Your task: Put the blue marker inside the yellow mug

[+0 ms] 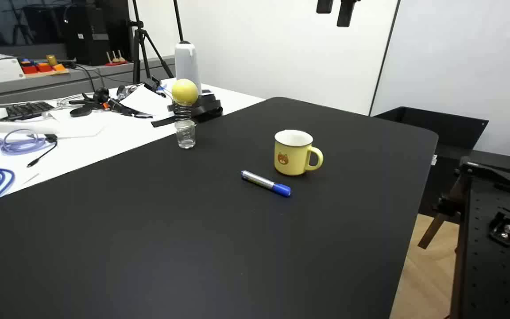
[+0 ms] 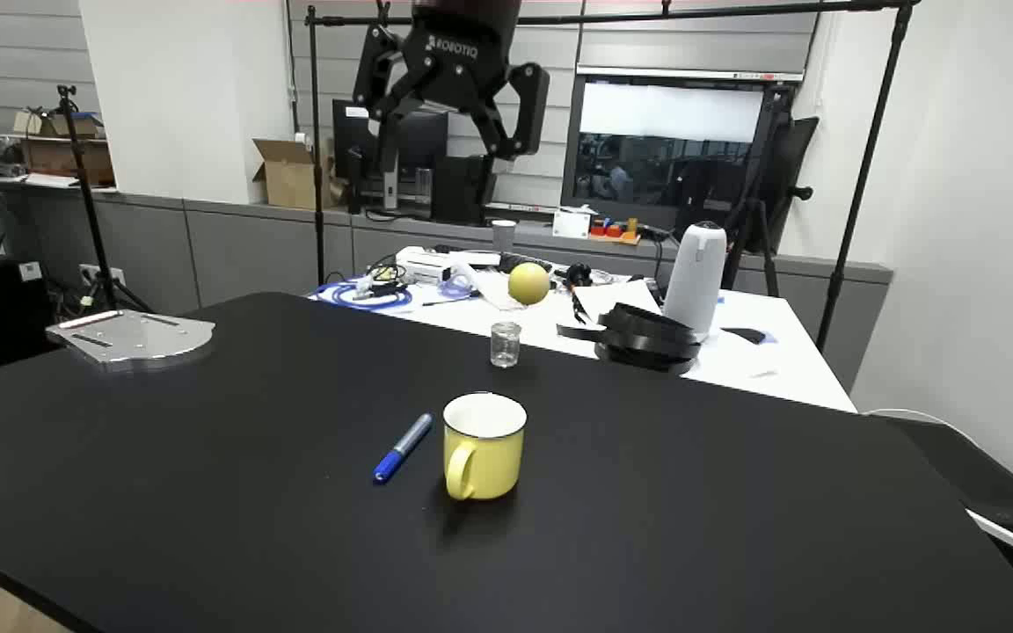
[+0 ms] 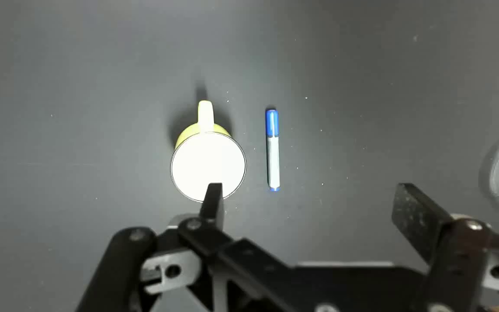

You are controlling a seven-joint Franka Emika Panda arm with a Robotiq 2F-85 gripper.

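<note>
Near the centre of the frame, in an exterior view, the yellow mug (image 1: pixel 291 155) stands upright on the black table (image 1: pixel 148 248), its handle toward the right and a small animal face (orange-brown) printed on its wall. Just below and left of it lies the blue marker (image 1: pixel 266 184), flat on the tabletop and apart from the mug, its blue cap end toward the lower right. From the wrist, the marker lies near the middle of the frame, cap end up, with the mug beside it on the left, white inside facing the camera. The gripper (image 3: pixel 311 190) comes in along the bottom of that view, its two fingers spread wide apart; both exterior views have it high over the table, at the top of the frame. A clear glass (image 2: pixel 505 345) stands above the mug in an exterior view, and a yellow ball (image 2: pixel 528 283) shows a little higher, in front of the papers on the white table (image 2: pixel 761 334). Toward the left of the same frame lies a silvery flat plate (image 2: pixel 133 338).
</note>
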